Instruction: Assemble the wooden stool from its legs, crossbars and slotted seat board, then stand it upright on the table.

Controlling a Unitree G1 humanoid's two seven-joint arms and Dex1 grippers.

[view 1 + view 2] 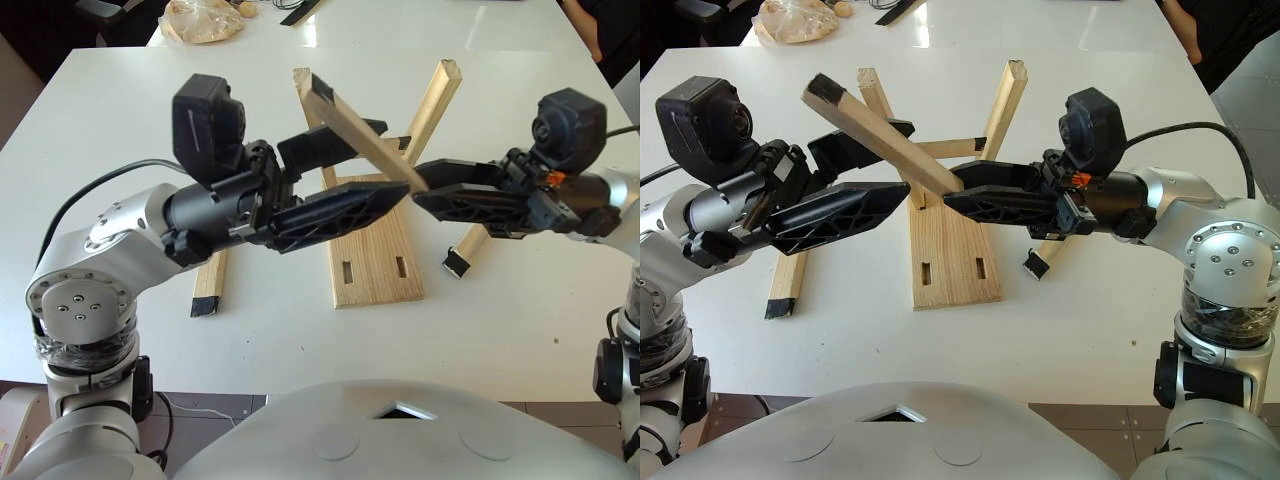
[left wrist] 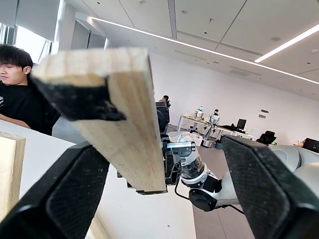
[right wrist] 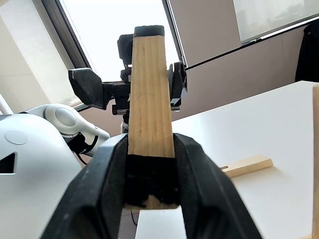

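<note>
A wooden leg with black-capped ends hangs slanted above the table. My right gripper is shut on its lower end, seen close in the right wrist view as the leg between the pads. My left gripper is open, and the leg's upper part passes between its fingers. The slotted seat board lies flat beneath both grippers. Past its far end lie two more legs with a crossbar between them.
A loose leg lies on the white table left of the board, under my left arm. Another leg lies to the board's right, under my right gripper. A crumpled bag sits at the far left edge.
</note>
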